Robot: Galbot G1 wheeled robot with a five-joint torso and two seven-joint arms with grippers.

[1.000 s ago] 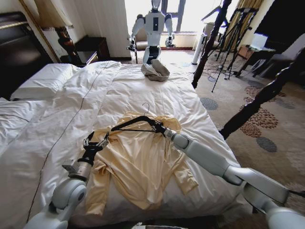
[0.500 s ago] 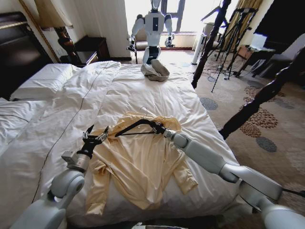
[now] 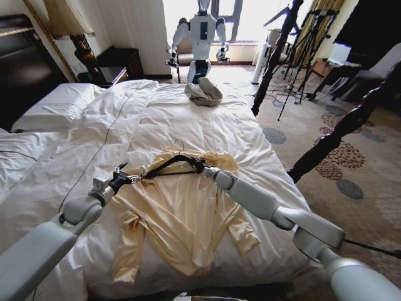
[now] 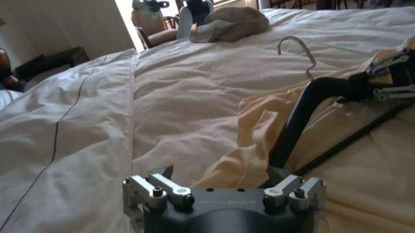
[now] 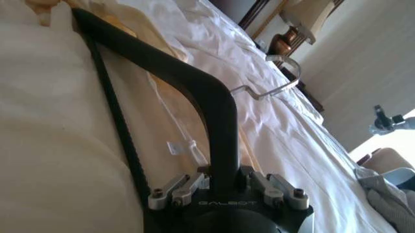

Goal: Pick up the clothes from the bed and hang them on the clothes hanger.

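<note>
clothes: pale yellow top, spread flat nr bed's foot edge.
my L gripper: fingers apart, at top's shoulder by hanger's end.
my R gripper: clamped on hanger over collar.
grey bundle: far edge.

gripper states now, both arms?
Left gripper: open, at the top's left shoulder by the hanger end.
Right gripper: shut on hanger.
</note>
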